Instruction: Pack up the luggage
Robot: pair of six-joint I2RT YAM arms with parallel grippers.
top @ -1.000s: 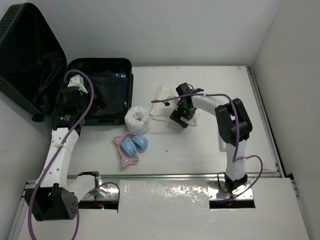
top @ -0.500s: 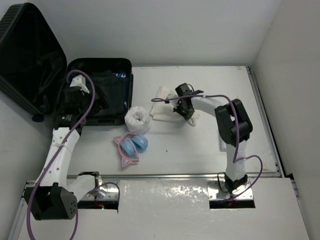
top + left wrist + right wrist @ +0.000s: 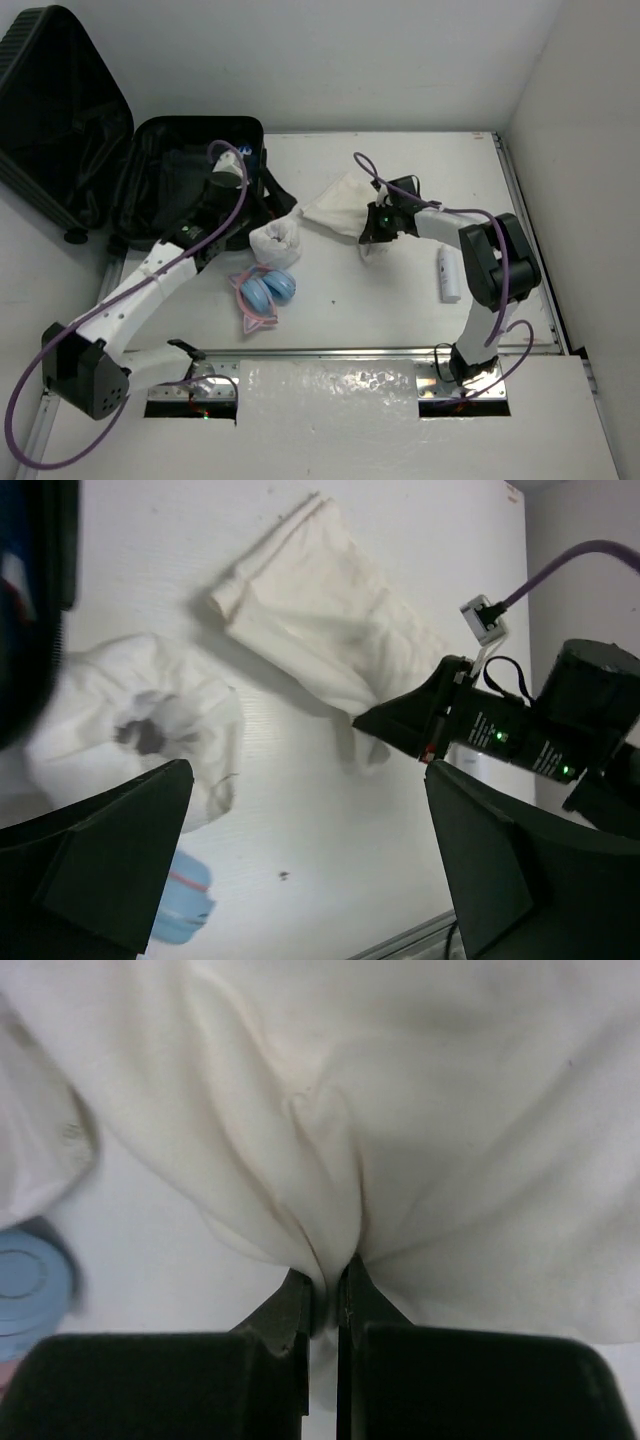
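The luggage (image 3: 150, 205) lies open at the back left, its ribbed lid (image 3: 60, 110) propped up and dark clothes inside. A cream cloth (image 3: 335, 203) (image 3: 320, 650) (image 3: 420, 1100) lies bunched on the table's middle. My right gripper (image 3: 376, 226) (image 3: 400, 723) (image 3: 326, 1295) is shut on a pinched fold of its near edge. My left gripper (image 3: 262, 200) (image 3: 310, 880) hangs open over the luggage's right rim, holding nothing, with bare table between its fingers (image 3: 100, 860).
A white rolled bundle (image 3: 274, 238) (image 3: 130, 720) sits beside the luggage. Blue headphones with pink trim (image 3: 262, 292) (image 3: 180, 910) (image 3: 30, 1290) lie just in front of it. A small white bottle (image 3: 450, 272) lies to the right. A metal rail (image 3: 350, 352) runs along the near edge.
My right gripper has shut on the cream cloth, which went from folded flat to bunched. My left gripper has swung right, from over the luggage's inside to its right rim.
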